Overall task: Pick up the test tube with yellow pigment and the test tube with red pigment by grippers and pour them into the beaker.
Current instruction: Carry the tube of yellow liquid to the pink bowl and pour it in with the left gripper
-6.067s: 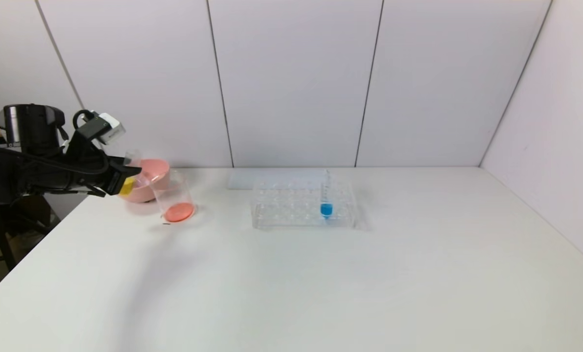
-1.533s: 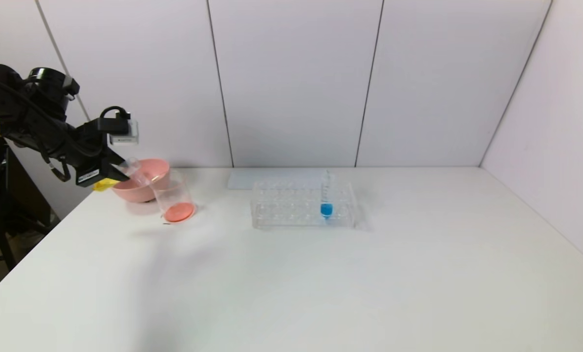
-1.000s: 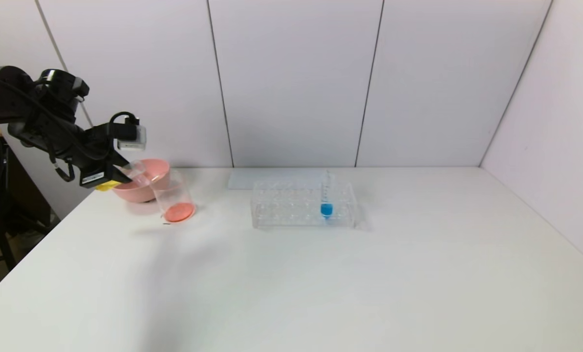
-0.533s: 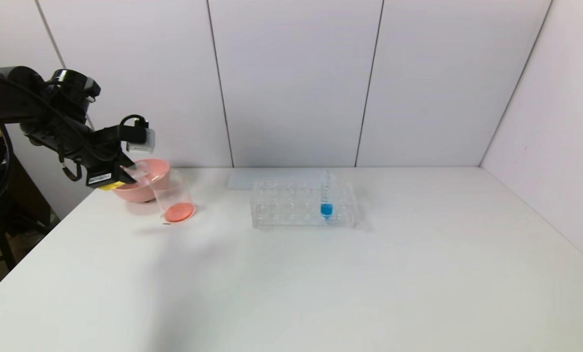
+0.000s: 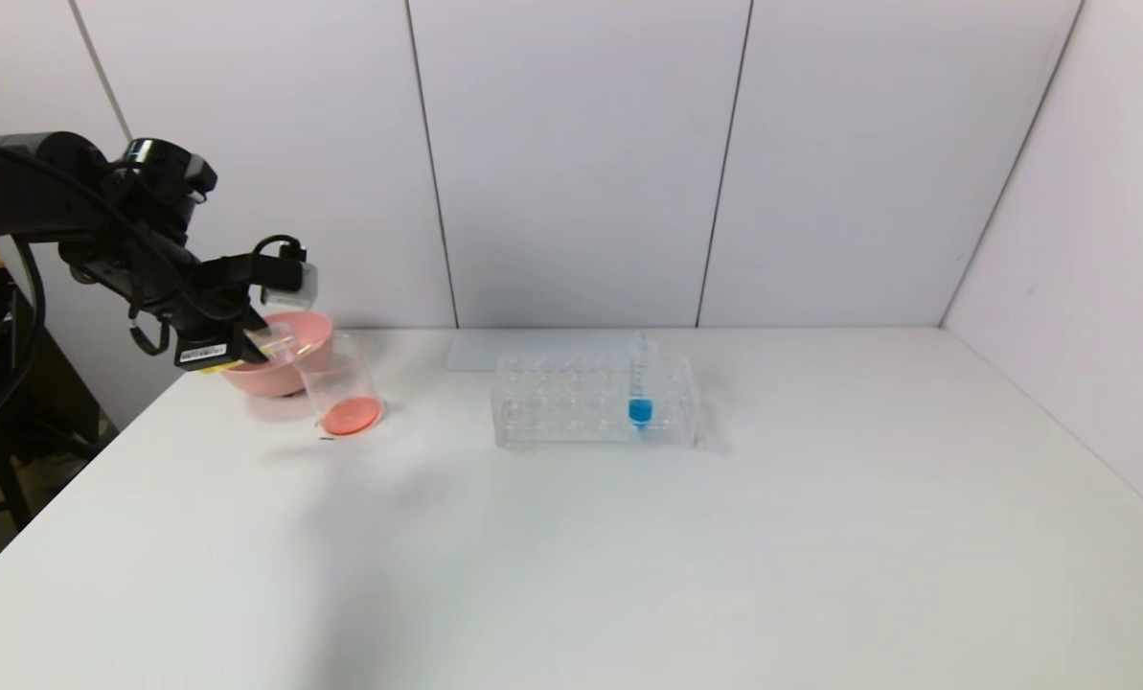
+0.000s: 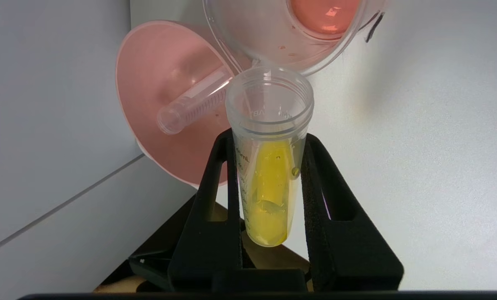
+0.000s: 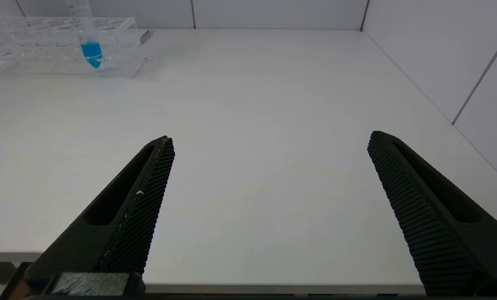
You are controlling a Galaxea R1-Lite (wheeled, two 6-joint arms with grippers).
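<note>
My left gripper is shut on the test tube with yellow pigment, a clear graduated tube held tilted, with yellow liquid lying along its lower part. Its open mouth hangs over the pink bowl, just beside the rim of the beaker. The beaker has orange-red liquid at its bottom. No tube with red pigment is in view; an empty clear graduated tube lies in the pink bowl. My right gripper stands open over the table's near edge, holding nothing.
The pink bowl stands at the table's far left corner, touching the beaker. A clear tube rack in the middle holds a tube with blue liquid. The left table edge runs close to the bowl.
My left arm has turned with the yellow tube, bringing the tube's mouth across the pink bowl toward the beaker's rim. Nothing else has moved.
</note>
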